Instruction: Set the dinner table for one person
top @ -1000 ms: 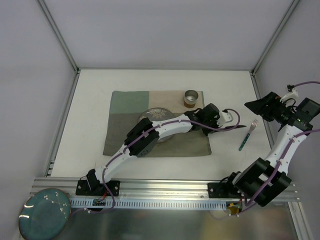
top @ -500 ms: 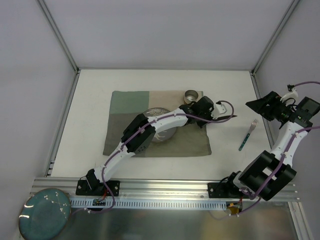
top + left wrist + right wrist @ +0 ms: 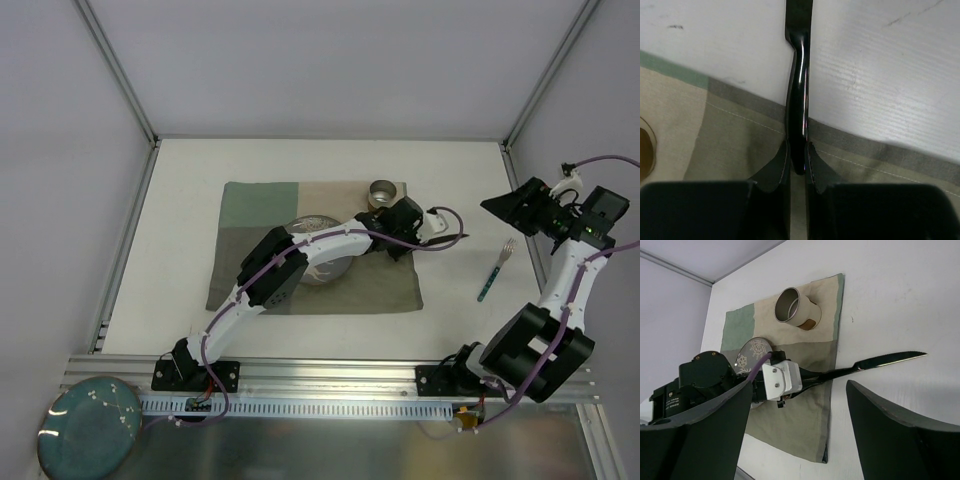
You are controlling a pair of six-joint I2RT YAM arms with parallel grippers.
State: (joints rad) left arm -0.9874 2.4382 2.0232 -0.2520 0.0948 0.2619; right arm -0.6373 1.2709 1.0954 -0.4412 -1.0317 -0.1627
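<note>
My left gripper point(image 3: 418, 240) point(image 3: 798, 156) is shut on the handle end of a black knife point(image 3: 799, 95) point(image 3: 875, 362), just above the right edge of the green-and-beige mat point(image 3: 260, 220) point(image 3: 730, 135) point(image 3: 805, 425). The blade reaches out over the white dinner table point(image 3: 180, 200) point(image 3: 890, 60) point(image 3: 890, 290). A metal cup point(image 3: 381, 192) point(image 3: 797, 307) stands on the mat's far right corner. The left arm partly covers a patterned plate point(image 3: 315, 255) point(image 3: 752, 352) on the mat. My right gripper point(image 3: 500, 207) point(image 3: 800, 385) hangs open above the table's right side, holding nothing.
A fork with a green handle point(image 3: 497, 268) lies on the table right of the mat, below my right gripper. A teal plate point(image 3: 88, 425) rests off the table at the near left corner. Aluminium frame bars point(image 3: 130, 230) edge the tabletop.
My left gripper has carried the knife toward the far side and a little left, closer to the cup. The right gripper has shifted slightly left and stayed open.
</note>
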